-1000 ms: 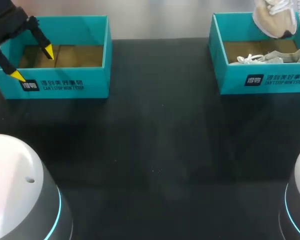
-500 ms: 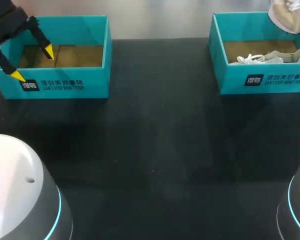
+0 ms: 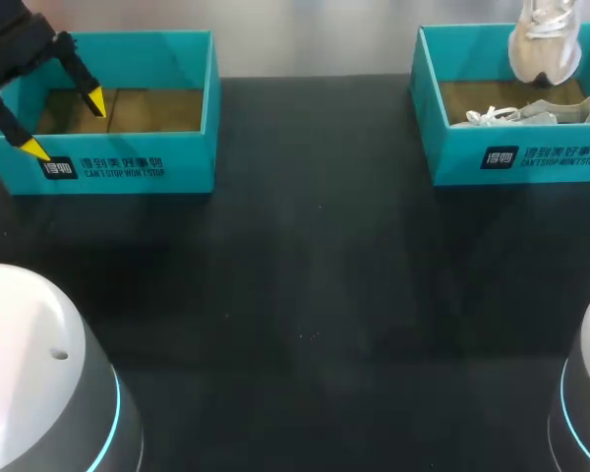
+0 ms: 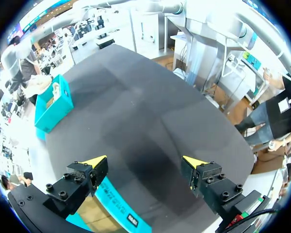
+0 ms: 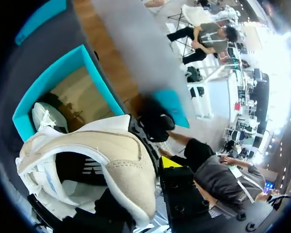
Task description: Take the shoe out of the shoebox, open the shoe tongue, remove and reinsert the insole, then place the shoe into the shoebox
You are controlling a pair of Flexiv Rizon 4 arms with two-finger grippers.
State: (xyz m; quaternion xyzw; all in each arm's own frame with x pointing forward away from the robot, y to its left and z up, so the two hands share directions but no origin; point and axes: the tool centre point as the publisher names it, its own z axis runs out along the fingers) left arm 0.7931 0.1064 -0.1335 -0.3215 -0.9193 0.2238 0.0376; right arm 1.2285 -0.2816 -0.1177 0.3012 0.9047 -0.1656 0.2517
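Black tabletop (image 3: 305,295). Left pincer (image 3: 65,125) is spread wide, holding nothing, over the front-left corner of the left box (image 3: 128,167). The right shoebox (image 3: 516,157) has a second shoe (image 3: 526,113) lying inside. Right pincer (image 5: 157,167) grips the beige shoe (image 3: 543,44), which hangs above the shoebox's far side.

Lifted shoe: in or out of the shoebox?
Out. The shoe hangs above the right shoebox, held by the right gripper.

The shoe (image 5: 87,155) in the right gripper (image 5: 148,177) looks cream cloth, its toe napped, perhaps suede. Beyond it the shoebox (image 5: 101,85) is matt teal card, raw brown inside. Ahead of the left gripper (image 4: 145,167), matt black table (image 4: 150,111).
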